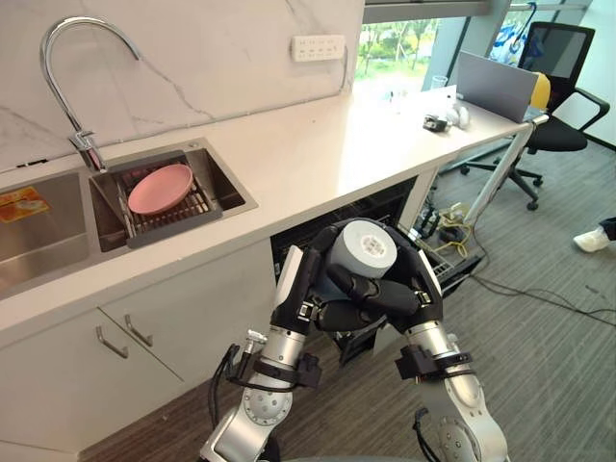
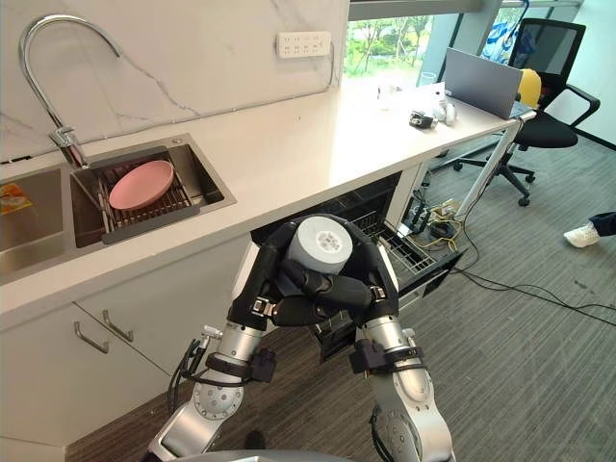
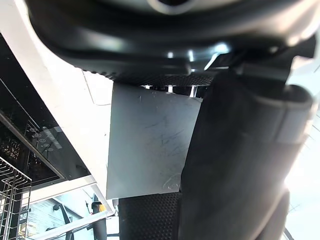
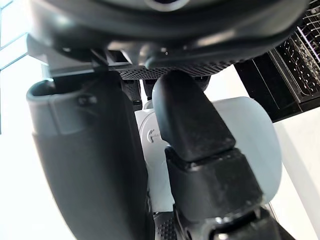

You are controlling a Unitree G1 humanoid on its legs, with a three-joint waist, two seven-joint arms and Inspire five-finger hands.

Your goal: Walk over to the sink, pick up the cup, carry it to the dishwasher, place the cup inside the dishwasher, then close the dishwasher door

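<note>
Clasps the cup at lower centre, left hand and right hand fingers curled round it, seemingly for steadiness nearing the dishwasher.

I log matt grey plastic cup, mirror-bright curved chrome tap, brushed steel sink, smooth white stone-look countertop.

Head pair downward; wrists against cup

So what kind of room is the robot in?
Probably an office kitchenette: a sink with a tap, an open dishwasher under the counter, and an office chair beyond.
</note>
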